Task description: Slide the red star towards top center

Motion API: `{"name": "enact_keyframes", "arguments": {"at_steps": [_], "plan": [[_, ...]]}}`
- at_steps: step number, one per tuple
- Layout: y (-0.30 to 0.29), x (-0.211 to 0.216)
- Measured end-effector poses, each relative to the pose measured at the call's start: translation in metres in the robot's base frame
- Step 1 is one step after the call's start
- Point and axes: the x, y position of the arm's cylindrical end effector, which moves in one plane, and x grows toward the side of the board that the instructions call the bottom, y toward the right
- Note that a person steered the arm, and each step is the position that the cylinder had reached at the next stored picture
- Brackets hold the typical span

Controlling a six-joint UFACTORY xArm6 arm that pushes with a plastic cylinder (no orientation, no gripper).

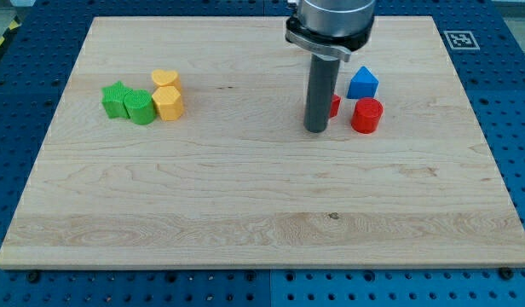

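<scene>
Our rod hides most of the red star point(334, 106); my tip point(316, 130) sits on its near side. We carry no claw.

The wooden board point(262, 213) carries seven blocks in all. Two are green: a green star point(115, 99) and a green rounded block point(140, 107) beside it. Two are yellow: a yellow heart point(164, 79) and a yellow hexagon block point(169, 102). Two are red: a red cylinder point(366, 115) and a red block point(334, 106) (mostly hidden behind the rod, so its shape cannot be made out). One is blue, a blue triangle block point(362, 83). There is one rod, with one end, my tip point(316, 130). One printed square marker point(458, 39) sits at the board's corner.
</scene>
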Motion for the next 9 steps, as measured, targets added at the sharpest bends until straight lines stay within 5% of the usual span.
{"name": "enact_keyframes", "arguments": {"at_steps": [2, 9], "plan": [[0.025, -0.005], [-0.067, -0.16]]}}
